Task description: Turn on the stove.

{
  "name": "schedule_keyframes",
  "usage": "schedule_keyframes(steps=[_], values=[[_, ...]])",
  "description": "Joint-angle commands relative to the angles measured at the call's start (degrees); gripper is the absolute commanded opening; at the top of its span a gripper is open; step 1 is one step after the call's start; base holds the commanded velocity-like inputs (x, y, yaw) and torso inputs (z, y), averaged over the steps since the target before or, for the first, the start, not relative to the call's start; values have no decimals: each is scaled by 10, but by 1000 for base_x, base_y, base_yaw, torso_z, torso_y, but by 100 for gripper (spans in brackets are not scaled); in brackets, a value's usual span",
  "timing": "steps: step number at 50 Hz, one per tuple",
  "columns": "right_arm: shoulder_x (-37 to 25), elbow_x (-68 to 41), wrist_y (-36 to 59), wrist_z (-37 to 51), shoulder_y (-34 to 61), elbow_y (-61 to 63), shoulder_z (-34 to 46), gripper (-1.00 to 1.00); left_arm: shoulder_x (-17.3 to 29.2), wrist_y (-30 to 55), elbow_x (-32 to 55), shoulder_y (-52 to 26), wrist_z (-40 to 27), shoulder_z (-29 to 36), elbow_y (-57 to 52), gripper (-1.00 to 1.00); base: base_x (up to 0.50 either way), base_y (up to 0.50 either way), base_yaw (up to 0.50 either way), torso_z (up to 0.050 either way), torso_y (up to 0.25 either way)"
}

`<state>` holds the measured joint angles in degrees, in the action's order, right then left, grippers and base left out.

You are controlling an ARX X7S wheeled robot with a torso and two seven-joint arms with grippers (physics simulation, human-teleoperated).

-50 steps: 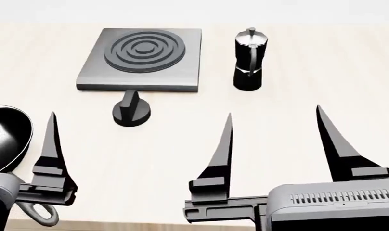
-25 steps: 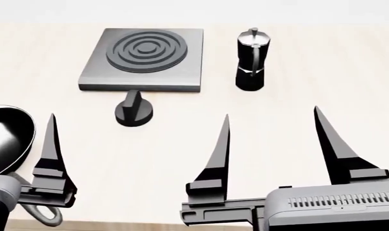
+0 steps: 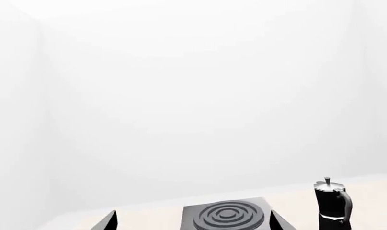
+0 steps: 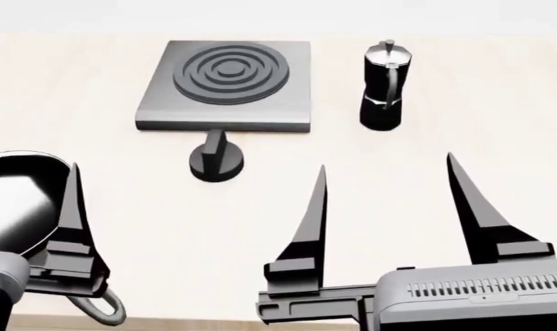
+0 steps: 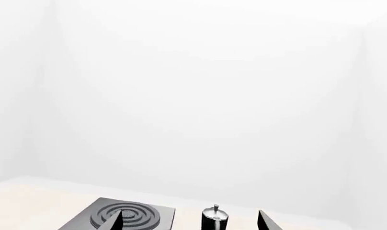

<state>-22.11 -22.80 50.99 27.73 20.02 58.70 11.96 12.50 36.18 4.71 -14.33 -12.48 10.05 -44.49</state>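
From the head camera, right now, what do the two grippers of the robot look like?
The right gripper has two long black jaws, each tapering like a blade to a sharp tip, on black stepped bases. Behind them sits a grey ribbed housing with a row of slots. The left gripper shows one similar black tapered blade on a grey body. No cables or markings are visible.

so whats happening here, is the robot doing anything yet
Nothing is being handled yet. The right gripper is open, hanging over bare table short of everything. Only one finger of the left gripper shows, beside the frying pan, so I cannot tell its state. The stove sits at the far side with its knob just in front, untouched, ridge upright. A moka pot stands to the stove's right.
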Motion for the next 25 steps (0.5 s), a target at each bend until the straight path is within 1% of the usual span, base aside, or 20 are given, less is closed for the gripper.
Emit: schedule_keyframes(steps=[1,25], values=[[-7,-8,-6,10,1,-2,5,100,3,1,5,0,-4,0,-3,100,0,160,0,0,0],[-18,-22,-11,27,7,-5,16,100,10,-1,8,-2,-14,5,2,100,0,163,0,0,0]])
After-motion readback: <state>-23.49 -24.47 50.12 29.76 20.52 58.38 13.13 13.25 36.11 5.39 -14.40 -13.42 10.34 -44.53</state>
